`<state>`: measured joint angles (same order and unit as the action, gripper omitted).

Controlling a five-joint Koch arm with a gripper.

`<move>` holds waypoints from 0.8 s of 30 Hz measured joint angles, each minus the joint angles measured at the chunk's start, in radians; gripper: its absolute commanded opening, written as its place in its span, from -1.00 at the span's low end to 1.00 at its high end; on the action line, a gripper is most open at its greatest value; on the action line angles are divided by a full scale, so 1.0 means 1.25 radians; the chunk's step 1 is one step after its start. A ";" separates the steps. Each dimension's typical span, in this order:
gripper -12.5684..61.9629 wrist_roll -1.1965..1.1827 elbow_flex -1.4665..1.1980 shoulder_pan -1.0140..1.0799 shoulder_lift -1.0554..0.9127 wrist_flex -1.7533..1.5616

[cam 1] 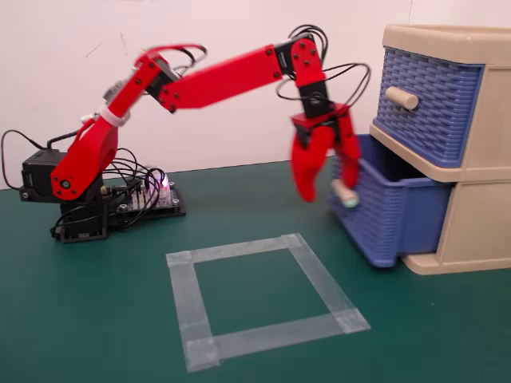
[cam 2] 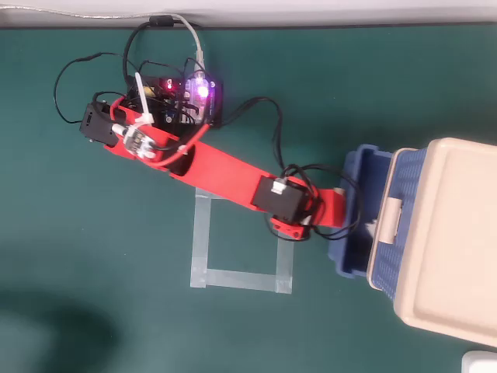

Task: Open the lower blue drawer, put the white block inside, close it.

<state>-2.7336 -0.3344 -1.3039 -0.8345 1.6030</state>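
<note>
1. the gripper (cam 1: 326,190), fingers spread apart and holding nothing, straddles the knob (cam 1: 345,194).
2. the lower blue drawer (cam 1: 393,217) is partly out; push squarely along its slide.
3. the white block is partly visible inside.

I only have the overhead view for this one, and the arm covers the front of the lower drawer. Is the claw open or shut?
Observer: Open. In the fixed view the claw hangs with its jaws spread and pointing down.
Operator: Where is the drawer's knob relative to it?
Observer: The knob of the lower blue drawer sits next to the right-hand jaw tip in the fixed view. I cannot tell if they touch.
Operator: And the upper drawer?
Observer: The upper drawer sits pushed into the cabinet, while the lower one juts out part way.
</note>
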 measured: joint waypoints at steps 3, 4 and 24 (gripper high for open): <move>0.20 -0.006 0.082 -0.022 0.085 -0.125; 0.20 -0.009 0.104 -0.025 0.108 -0.157; 0.23 0.401 -0.349 0.503 -0.486 0.309</move>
<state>-2.2319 -0.7701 -0.6750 -1.4419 1.9896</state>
